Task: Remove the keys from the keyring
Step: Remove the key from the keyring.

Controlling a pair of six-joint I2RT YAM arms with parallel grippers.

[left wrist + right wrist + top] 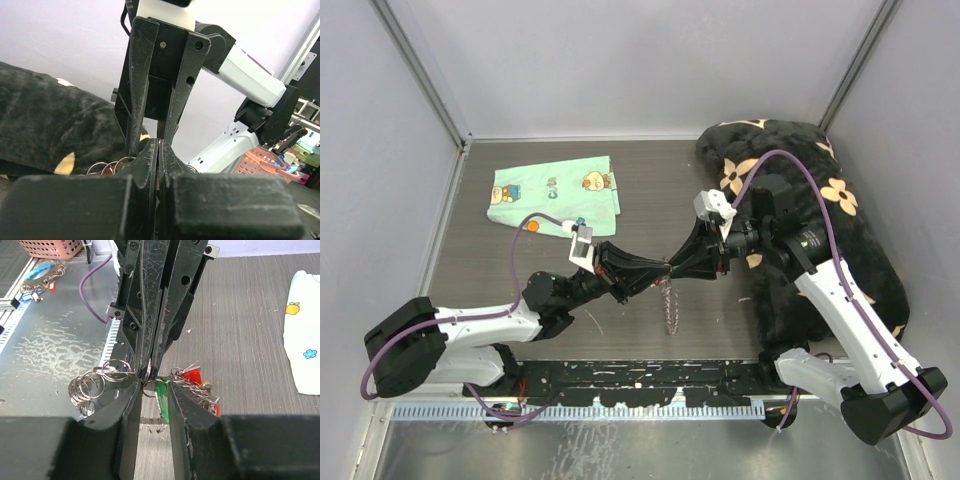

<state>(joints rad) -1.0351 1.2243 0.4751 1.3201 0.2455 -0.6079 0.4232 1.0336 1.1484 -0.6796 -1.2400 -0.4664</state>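
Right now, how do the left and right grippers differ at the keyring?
The left gripper is shut tight on the keyring; the right gripper has jaws partly apart around a green key, grip unclear. The left gripper reaches from the cloth side, the right gripper from the black cushion side. Both meet tip to tip.

I could read no writing anywhere: the mint-green cloth (555, 195) carried only cartoon pictures, and the black cushion (875, 245) only pale flower shapes.

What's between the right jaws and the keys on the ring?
Nothing visible. A green key hangs in the gap of the right gripper; the left gripper, shut on the keyring, meets it tip to tip.
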